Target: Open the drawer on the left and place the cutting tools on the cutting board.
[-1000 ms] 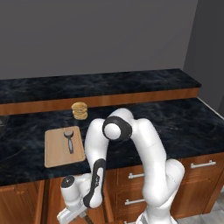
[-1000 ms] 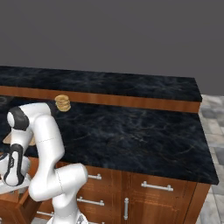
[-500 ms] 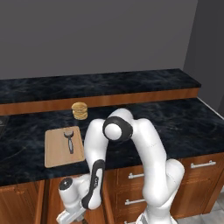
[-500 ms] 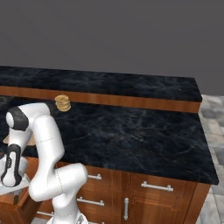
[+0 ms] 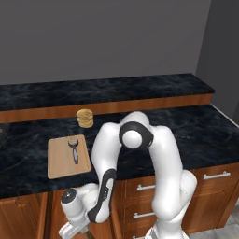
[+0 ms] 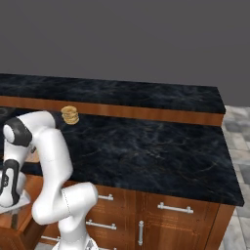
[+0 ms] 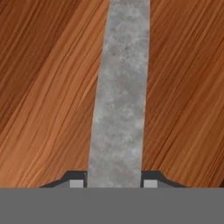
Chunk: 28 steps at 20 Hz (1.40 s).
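In the hand view a long silver-grey knife (image 7: 118,96) lies on the brown wooden floor of the open drawer (image 7: 43,87). My gripper (image 7: 113,183) is shut on it, one dark fingertip (image 7: 75,180) against each side of the blade. In the left base view the hand reaches down below the counter's front edge at the lower left. The light-tan cutting board (image 5: 60,163) lies on the black counter above it. A small dark-handled peeler (image 5: 74,150) rests on the board's middle part. The right base view shows the hand low inside the drawer (image 6: 27,224).
A small round tan stacked item (image 5: 85,118) stands behind the board near the wooden ledge. Narrower drawers with silver handles (image 5: 217,176) run under the black counter (image 5: 196,135) to the right. The white arm arches over the counter edge.
The jaws have closed in on the knife's blade. The hand sits a little further left in the drawer; the board and the peeler have not moved.
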Motion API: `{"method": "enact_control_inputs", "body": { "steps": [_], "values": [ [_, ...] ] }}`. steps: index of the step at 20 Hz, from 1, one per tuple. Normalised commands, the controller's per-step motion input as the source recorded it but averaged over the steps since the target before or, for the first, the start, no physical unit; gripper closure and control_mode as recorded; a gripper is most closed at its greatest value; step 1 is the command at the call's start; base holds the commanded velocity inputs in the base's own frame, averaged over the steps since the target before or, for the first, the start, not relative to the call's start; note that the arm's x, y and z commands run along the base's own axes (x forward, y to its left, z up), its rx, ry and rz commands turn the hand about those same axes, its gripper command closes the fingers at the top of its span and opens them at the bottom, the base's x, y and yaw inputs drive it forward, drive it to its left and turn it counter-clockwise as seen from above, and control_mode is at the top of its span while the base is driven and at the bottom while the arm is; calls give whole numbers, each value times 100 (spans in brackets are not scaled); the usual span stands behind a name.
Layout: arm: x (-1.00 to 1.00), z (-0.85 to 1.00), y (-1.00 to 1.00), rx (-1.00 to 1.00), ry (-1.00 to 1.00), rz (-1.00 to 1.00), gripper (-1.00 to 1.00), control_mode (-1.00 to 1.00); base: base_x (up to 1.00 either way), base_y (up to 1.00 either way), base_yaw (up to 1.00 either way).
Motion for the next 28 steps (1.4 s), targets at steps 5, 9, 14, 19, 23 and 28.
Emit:
{"method": "enact_control_inputs", "body": {
  "steps": [5,9,14,19,23,28],
  "values": [
    [0,77,6,0,-3,0,100,-100,0,0,0],
    [-10,75,14,0,-2,0,100,-100,0,0,0],
    [0,100,8,0,-12,0,100,-100,0,0,0],
    [0,100,4,0,-18,0,100,-100,0,0,0],
    [17,100,0,0,-17,0,100,-100,0,0,0],
    [73,100,0,0,-5,0,100,-100,0,0,0]
  ]
}}
